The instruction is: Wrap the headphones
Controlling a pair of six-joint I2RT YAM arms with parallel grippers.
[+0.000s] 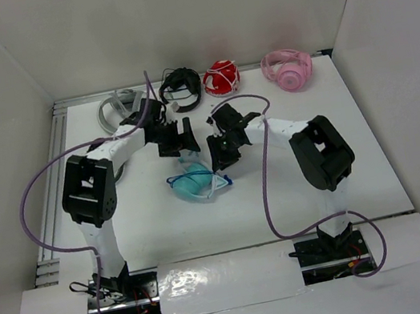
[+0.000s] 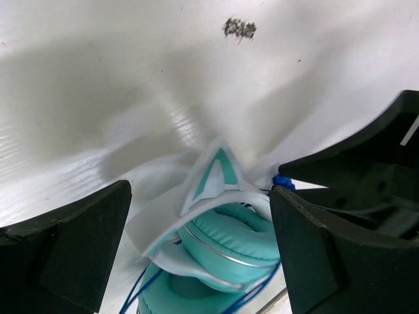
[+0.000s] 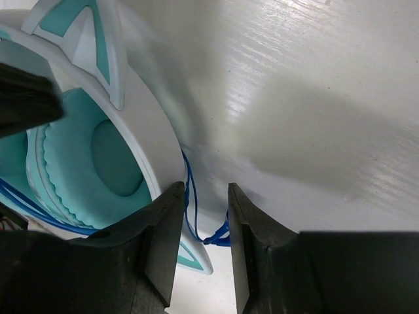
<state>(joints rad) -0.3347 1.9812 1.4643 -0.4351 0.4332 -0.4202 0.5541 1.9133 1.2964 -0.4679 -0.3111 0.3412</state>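
The teal headphones (image 1: pixel 198 179) lie on the white table between my two arms, with their thin blue cable (image 3: pixel 190 208) looped round them. My left gripper (image 1: pixel 177 138) hangs just behind them. In the left wrist view it (image 2: pixel 200 196) is open wide, with a cat ear (image 2: pixel 216 173) and a padded cup (image 2: pixel 229 235) below the gap and neither finger touching them. My right gripper (image 1: pixel 223 150) is at their right side. In its own view it (image 3: pixel 204 196) stands partly open beside the pale headband (image 3: pixel 154 150), with a slack loop of cable between its fingers.
Along the back edge sit grey headphones (image 1: pixel 121 107), black headphones (image 1: pixel 180 86), red headphones (image 1: pixel 221 79) and pink headphones (image 1: pixel 287 68). White walls close in the table on three sides. A dark smudge (image 2: pixel 239 28) marks the table surface.
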